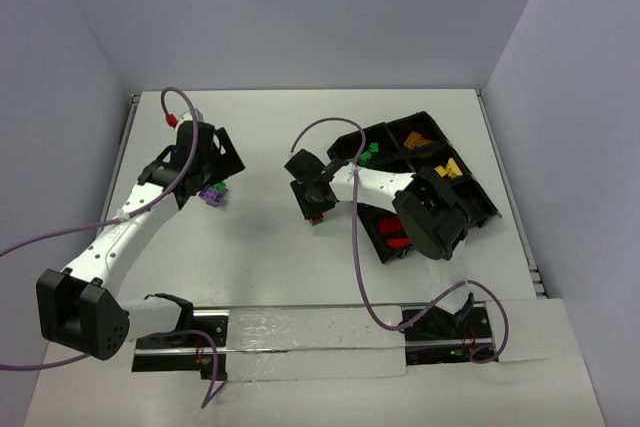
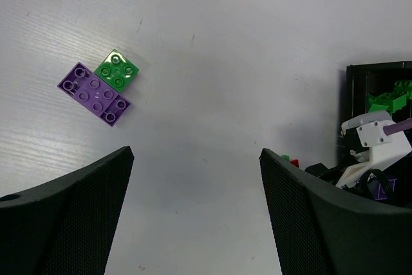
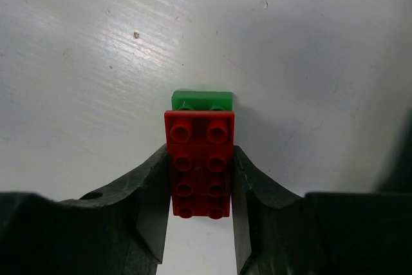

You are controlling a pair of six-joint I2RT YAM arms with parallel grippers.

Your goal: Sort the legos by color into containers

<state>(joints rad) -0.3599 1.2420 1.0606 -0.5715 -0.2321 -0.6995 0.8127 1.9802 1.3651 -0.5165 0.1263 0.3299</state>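
Observation:
My right gripper [image 3: 200, 178] is shut on a red brick [image 3: 200, 162], its fingers pressed on both long sides. A green brick [image 3: 202, 100] sticks out beyond and under the red one's far end. In the top view this gripper [image 1: 315, 202] is low over the table, left of the black divided tray [image 1: 480, 209]. My left gripper [image 2: 196, 159] is open and empty above the table. A purple brick [image 2: 94, 93] and a green brick [image 2: 117, 69] lie touching, ahead and left of it, and they show in the top view [image 1: 212, 194] too.
The tray's compartments hold green bricks [image 1: 370, 154], orange bricks [image 1: 415, 139], yellow bricks [image 1: 448, 168] and red bricks [image 1: 395, 232]. The right arm [image 2: 376, 140] and the tray's corner [image 2: 376, 69] show at the right of the left wrist view. Walls enclose the table.

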